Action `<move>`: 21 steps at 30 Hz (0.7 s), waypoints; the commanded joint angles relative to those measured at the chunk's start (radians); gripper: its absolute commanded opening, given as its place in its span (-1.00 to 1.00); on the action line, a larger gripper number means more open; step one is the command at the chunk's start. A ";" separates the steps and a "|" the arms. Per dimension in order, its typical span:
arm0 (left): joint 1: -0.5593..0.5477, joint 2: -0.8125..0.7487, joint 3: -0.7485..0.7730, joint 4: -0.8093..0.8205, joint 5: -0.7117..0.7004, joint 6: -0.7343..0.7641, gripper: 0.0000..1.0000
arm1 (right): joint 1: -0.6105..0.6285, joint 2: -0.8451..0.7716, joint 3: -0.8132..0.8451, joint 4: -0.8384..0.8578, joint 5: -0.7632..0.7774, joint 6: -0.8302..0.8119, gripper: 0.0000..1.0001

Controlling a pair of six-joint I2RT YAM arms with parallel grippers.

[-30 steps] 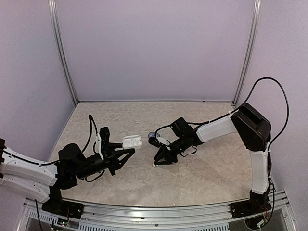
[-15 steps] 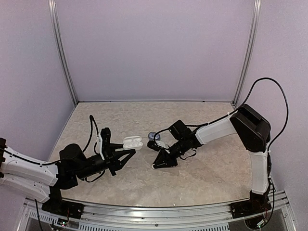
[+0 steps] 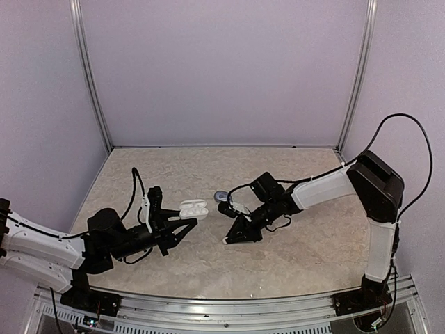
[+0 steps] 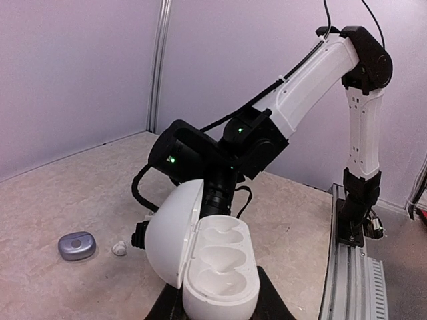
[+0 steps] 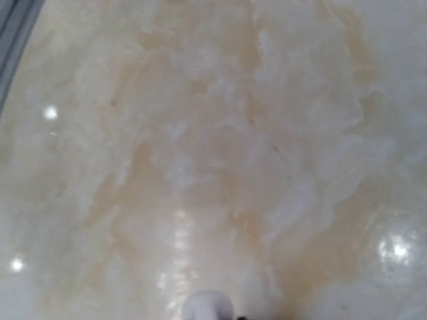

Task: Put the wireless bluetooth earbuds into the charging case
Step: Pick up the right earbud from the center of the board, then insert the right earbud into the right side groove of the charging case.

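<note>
Above table [image 3: 313, 243], left gripper [image 3: 188, 214] grips open case [image 3: 193, 207]; right gripper [image 3: 227, 240] perhaps pinches earbud [image 5: 208, 308].

Right wrist view: table [image 5: 213, 133] soft and out of focus throughout. At 6 o'clock a cream earbud [image 5: 208, 309] is cut by the bottom edge. The right gripper [image 3: 228, 239] has its fingers outside that frame, grip unreadable.

Left wrist view: white charging case [image 4: 217, 267] runs off the edge at 6 o'clock and covers the left gripper [image 3: 186, 216]. Its fingers [image 4: 268, 303] show only as dark slivers. The lid hides most of the right gripper.

Top view: right jaws too small to judge.
</note>
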 commanded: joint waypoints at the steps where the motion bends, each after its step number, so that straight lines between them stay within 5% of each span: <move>1: 0.006 -0.002 0.020 0.011 0.010 0.018 -0.93 | 0.010 -0.147 -0.063 0.065 -0.003 0.040 -0.83; 13: -0.001 -0.009 0.022 0.021 0.012 0.076 -0.93 | 0.060 -0.656 -0.262 0.270 0.100 0.207 -0.80; 21: -0.049 0.033 0.067 0.050 0.095 0.134 -0.93 | 0.193 -0.771 -0.227 0.262 0.165 0.212 -0.79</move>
